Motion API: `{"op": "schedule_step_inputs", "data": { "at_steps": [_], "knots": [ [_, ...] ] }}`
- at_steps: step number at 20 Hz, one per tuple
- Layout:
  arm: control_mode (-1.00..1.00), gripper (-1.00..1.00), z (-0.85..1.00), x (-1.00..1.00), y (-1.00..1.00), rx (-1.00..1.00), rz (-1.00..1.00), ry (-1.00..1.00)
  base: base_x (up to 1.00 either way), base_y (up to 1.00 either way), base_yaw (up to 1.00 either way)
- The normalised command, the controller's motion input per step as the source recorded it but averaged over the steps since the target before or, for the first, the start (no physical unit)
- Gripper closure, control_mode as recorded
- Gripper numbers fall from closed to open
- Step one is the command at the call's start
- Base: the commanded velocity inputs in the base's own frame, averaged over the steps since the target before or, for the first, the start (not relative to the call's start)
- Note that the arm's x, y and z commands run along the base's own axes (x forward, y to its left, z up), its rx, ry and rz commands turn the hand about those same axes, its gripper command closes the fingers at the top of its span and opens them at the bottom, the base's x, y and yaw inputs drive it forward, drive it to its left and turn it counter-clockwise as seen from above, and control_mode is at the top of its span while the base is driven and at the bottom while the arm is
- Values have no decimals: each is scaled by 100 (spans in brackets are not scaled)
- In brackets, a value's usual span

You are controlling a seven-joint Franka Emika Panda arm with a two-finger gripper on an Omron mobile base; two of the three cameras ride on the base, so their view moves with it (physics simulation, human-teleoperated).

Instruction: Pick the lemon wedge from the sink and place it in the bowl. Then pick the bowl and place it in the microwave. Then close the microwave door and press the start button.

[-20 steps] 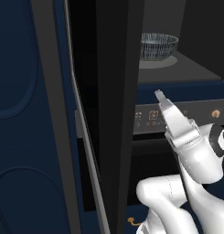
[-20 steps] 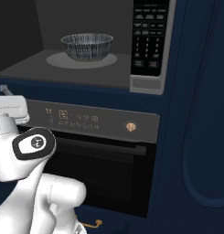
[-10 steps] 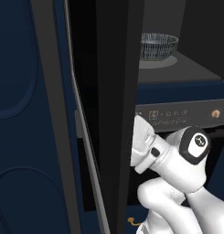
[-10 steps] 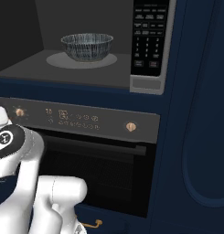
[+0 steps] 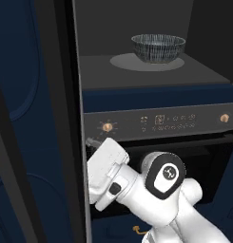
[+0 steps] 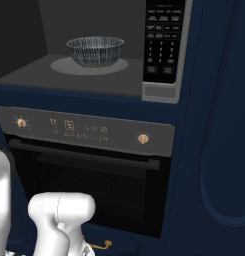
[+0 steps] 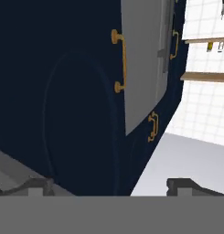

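The grey-blue streaked bowl (image 5: 158, 47) (image 6: 95, 51) stands on the round plate inside the open microwave (image 6: 89, 75). The lemon wedge and the sink are out of view. The microwave door (image 5: 61, 118) hangs open as a dark panel at the cavity's left, seen nearly edge-on. My gripper (image 5: 93, 142) is low, in front of the oven's left end and right beside the door's edge, pointing left. Seen from the hand, the gripper (image 7: 113, 187) is open, its two tips far apart with nothing between them. The microwave's button panel (image 6: 164, 45) is right of the cavity.
Below the microwave is an oven with brass knobs (image 6: 142, 138) and a bar handle (image 6: 84, 155). Navy cabinet fronts (image 6: 219, 125) flank the appliances. The hand view looks at a navy cabinet with brass handles (image 7: 119, 61) and a white tiled wall (image 7: 205, 105).
The hand swung from pointing up at the oven panel to low and left beside the door. In the left base view the door panel now covers less of the cavity.
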Motion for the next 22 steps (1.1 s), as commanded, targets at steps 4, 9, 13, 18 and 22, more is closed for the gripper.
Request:
{"op": "schedule_step_inputs", "data": {
  "at_steps": [4,9,13,18,22],
  "knots": [
    [-100,-100,-62,0,80,0,-4,-14,0,0,0],
    [-100,-100,-11,1,73,17,-8,-26,0,0,0],
    [-100,-100,0,29,61,43,-16,-36,0,0,0],
    [-100,-100,6,9,17,47,-14,-27,0,0,0],
    [-100,-100,54,20,-56,46,-7,0,0,0,0]
  ]
}}
